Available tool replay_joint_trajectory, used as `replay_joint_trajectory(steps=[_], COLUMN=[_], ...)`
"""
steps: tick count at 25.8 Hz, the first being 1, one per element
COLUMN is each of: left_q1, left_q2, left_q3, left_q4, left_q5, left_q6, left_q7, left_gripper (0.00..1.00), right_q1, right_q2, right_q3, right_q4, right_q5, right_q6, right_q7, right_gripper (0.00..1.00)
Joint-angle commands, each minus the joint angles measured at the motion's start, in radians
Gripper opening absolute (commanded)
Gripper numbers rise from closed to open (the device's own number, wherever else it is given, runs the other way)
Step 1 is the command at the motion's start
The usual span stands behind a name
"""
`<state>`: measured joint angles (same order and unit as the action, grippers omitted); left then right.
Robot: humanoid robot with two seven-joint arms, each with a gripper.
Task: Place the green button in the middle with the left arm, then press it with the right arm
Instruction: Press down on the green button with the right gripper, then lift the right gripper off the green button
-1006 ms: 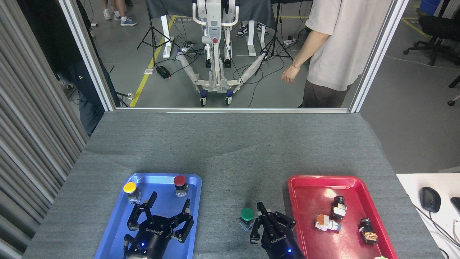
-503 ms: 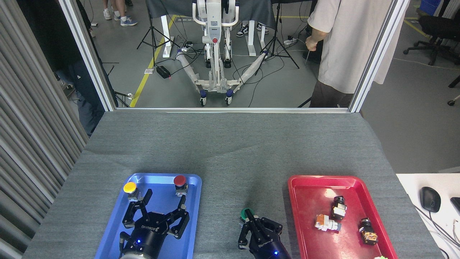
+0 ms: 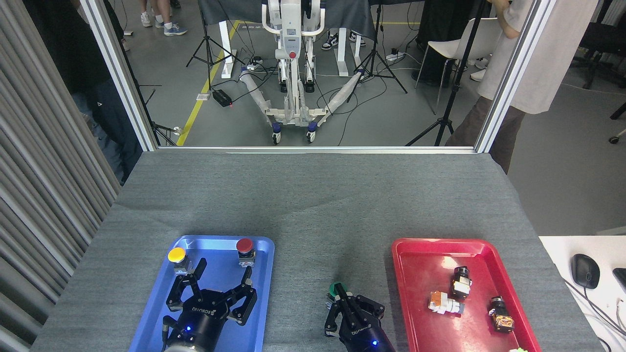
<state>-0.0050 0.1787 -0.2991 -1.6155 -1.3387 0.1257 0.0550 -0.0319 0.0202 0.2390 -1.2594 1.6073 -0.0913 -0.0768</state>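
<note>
Grey felt-like cloth covers the whole tabletop, bare across its far half and down the middle strip between two trays. Blue tray sits near-left, red tray near-right, well apart. Left gripper hangs over the blue tray's near half, jaws spread wide, nothing between them, blue indicator light lit on its body. Right gripper sits over the middle strip, just left of the red tray; its fingers are drawn close together and its tip lies over the cap of the green button; whether it actually touches the cap cannot be told from this angle. Green button stands on the bare cloth between the trays, nearer the red one, mostly hidden by the gripper, only the far rim of its green cap showing. Yellow-capped button and red-capped button stand upright at the blue tray's far end, apart from each other, just beyond the left fingertips. Three small switch bodies lie on their sides in the red tray. Beyond the table, a white wheeled stand and a person at far right, partly behind the frame post.
</note>
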Motion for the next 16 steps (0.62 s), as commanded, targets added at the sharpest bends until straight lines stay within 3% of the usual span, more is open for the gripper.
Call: replay_joint_trajectory(steps=[1, 10, 16], left_q1=[-0.001, -0.001, 0.000], left_q2=[-0.001, 0.001, 0.001], left_q3=[0.000, 0.000, -0.002], left_q4=[0.000, -0.004, -0.003], left_q5=[0.000, 0.000, 0.000], left_q6=[-0.003, -0.006, -0.006], left_q7=[0.002, -0.001, -0.001], left_gripper=[1.00, 1.00, 1.00], right_q1=[-0.013, -0.017, 0.006], right_q2=[0.015, -0.002, -0.049], right_q3=[-0.006, -0.014, -0.135], right_q4=[-0.020, -0.075, -0.129], right_q5=[-0.003, -0.109, -0.110], right_q6=[-0.001, -0.002, -0.030], right_q7=[0.022, 0.003, 0.003], right_gripper=[0.09, 0.35, 0.63])
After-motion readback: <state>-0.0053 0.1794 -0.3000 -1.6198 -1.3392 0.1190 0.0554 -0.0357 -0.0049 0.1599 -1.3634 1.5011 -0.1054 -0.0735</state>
